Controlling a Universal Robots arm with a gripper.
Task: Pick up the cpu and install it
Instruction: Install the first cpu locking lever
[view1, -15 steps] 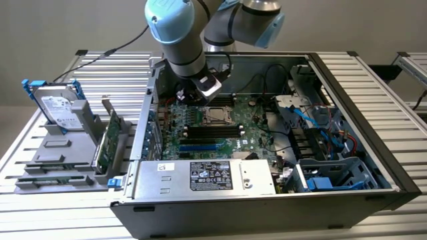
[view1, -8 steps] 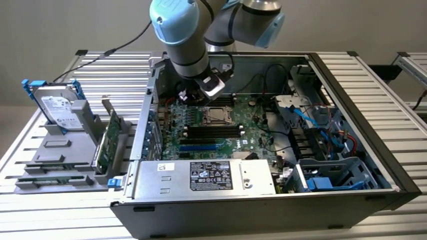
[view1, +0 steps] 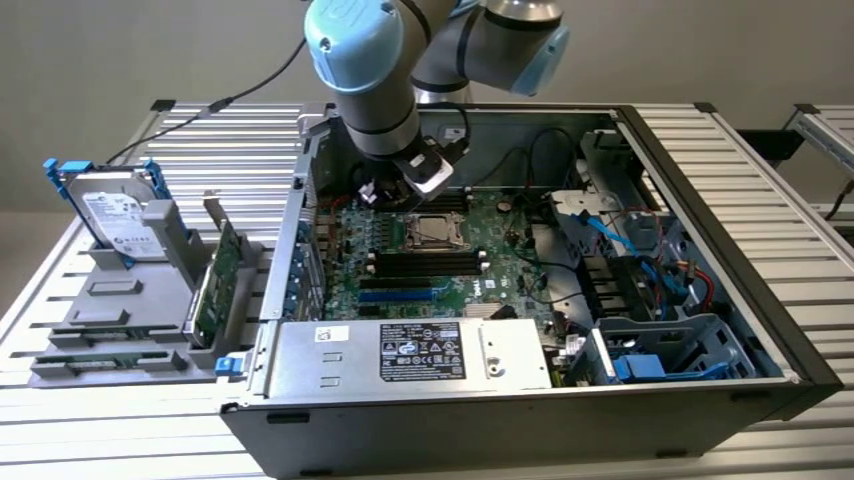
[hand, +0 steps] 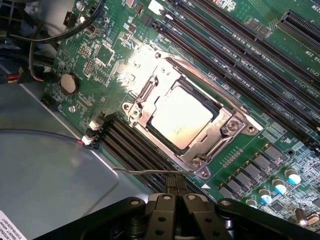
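The cpu (hand: 181, 116), a small square chip with a dull silver top, lies flat in the metal socket frame (hand: 150, 95) on the green motherboard (view1: 400, 270); from outside the cpu (view1: 433, 231) sits mid-board inside the open computer case (view1: 694, 150). My gripper (hand: 176, 186) is shut, its two fingers pressed together with nothing between them, hovering just off one corner of the socket. A thin metal socket lever (hand: 140, 171) runs beside the fingertips; contact cannot be told. In the exterior view the gripper (view1: 384, 192) hangs over the board toward that view's left of the socket.
Black memory slots (hand: 240, 45) flank the socket. A power supply (view1: 414, 350) fills the case's near side, with blue cables (view1: 601, 225) and drive bays on the exterior view's right. Outside the case, a grey holder (view1: 107, 300) carries a hard drive (view1: 118, 215) and green cards (view1: 220, 275).
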